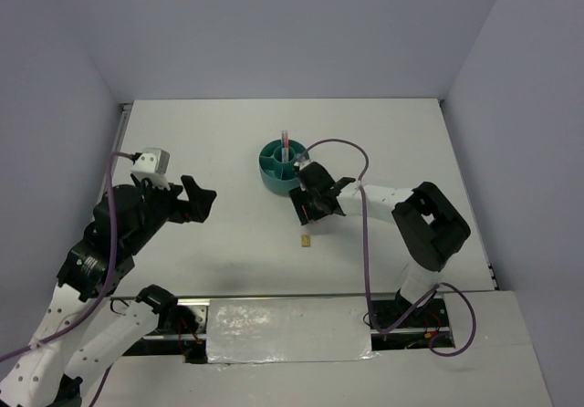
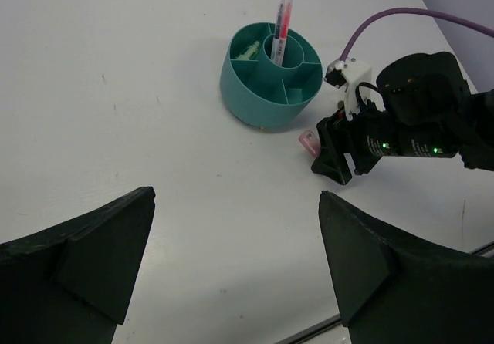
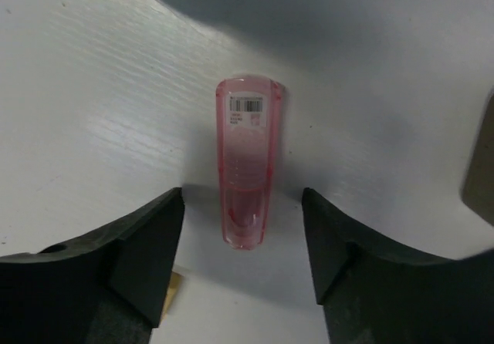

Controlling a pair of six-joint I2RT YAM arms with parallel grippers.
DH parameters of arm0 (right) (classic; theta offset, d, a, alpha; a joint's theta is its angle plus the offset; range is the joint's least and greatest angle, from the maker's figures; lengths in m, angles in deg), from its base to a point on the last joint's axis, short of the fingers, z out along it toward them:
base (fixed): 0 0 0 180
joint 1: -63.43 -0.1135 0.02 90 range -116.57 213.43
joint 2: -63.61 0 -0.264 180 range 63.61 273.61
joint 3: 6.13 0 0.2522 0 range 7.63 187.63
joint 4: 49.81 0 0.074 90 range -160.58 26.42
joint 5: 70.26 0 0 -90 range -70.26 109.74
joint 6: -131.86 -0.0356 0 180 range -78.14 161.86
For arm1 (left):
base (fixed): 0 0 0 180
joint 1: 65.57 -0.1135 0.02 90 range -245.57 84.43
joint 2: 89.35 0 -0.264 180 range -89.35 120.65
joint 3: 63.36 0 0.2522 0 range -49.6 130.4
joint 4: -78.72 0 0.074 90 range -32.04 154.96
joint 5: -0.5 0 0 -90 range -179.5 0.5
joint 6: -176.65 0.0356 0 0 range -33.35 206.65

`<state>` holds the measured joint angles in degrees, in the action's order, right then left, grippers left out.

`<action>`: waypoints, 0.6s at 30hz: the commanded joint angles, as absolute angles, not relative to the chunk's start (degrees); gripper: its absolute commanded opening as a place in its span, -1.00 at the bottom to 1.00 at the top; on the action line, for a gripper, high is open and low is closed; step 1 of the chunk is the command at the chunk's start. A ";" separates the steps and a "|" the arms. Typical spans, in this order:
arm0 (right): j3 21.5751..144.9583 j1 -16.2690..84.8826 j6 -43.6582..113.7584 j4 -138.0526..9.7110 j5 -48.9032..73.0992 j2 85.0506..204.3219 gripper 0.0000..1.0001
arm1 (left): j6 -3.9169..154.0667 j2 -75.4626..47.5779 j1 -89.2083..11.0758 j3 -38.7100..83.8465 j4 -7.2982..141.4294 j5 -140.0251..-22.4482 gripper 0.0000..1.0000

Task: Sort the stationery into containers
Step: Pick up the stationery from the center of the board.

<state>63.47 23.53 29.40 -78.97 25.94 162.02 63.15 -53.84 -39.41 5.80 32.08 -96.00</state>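
The round teal organiser (image 1: 274, 172) stands at mid-table, with a pink-red pen and a thin dark pen (image 1: 286, 142) upright in its central cup. In the left wrist view, a mint-green capsule (image 2: 247, 50) lies in one of the organiser's (image 2: 262, 97) compartments. A pink eraser in a clear pink case (image 3: 248, 159) lies flat on the table just in front of the organiser. My right gripper (image 3: 243, 244) is open, one finger on each side of the eraser's near end, not touching it. My left gripper (image 2: 235, 259) is open and empty, off to the left.
A tiny yellow block (image 1: 307, 239) lies on the table just in front of the right gripper; its edge shows by the left finger in the right wrist view (image 3: 174, 284). White walls close in the table's back and sides.
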 commanded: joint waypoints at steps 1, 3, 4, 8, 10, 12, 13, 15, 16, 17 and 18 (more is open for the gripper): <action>66.08 23.44 29.91 -79.58 25.63 163.45 0.33 | 65.04 -56.12 -39.20 3.58 32.35 -95.04 0.99; 65.21 23.44 29.04 -79.40 26.06 163.36 0.08 | 65.03 -56.30 -39.29 2.79 32.97 -94.95 0.99; 64.77 23.44 28.51 -79.40 26.68 163.10 -0.01 | 65.03 -55.87 -39.29 2.26 33.14 -94.86 0.99; 61.34 23.27 26.93 -77.99 28.35 160.64 -0.51 | 64.51 -54.72 -39.29 0.51 33.93 -94.60 0.99; 59.15 23.18 25.88 -76.94 28.70 157.93 -1.00 | 63.02 -54.20 -39.20 -0.29 34.72 -93.90 0.99; 56.43 23.27 24.65 -75.80 28.79 152.85 -1.00 | 59.70 -53.67 -39.29 -0.73 36.64 -92.05 0.99; 55.54 23.27 24.38 -74.66 28.70 150.73 -1.00 | 58.45 -53.14 -39.29 -1.43 37.79 -90.83 0.99; 53.17 22.74 23.50 -73.69 28.70 143.81 -1.00 | 52.86 -52.53 -39.20 -2.40 40.95 -87.31 0.99; 52.29 22.48 23.32 -72.73 28.70 141.67 -1.00 | 51.08 -51.74 -39.20 -3.80 45.14 -85.82 0.99; 51.67 21.52 23.23 -72.28 28.62 139.39 -1.00 | 47.32 -51.30 -39.20 -4.77 47.88 -82.50 0.98; 50.88 20.90 23.14 -72.19 28.62 135.63 -1.00 | 45.37 -50.86 -39.20 -5.82 50.96 -80.73 0.99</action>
<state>51.66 22.81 24.76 -76.74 28.01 144.38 54.32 -51.87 -39.41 -4.13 39.84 -88.22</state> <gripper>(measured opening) 0.329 0.993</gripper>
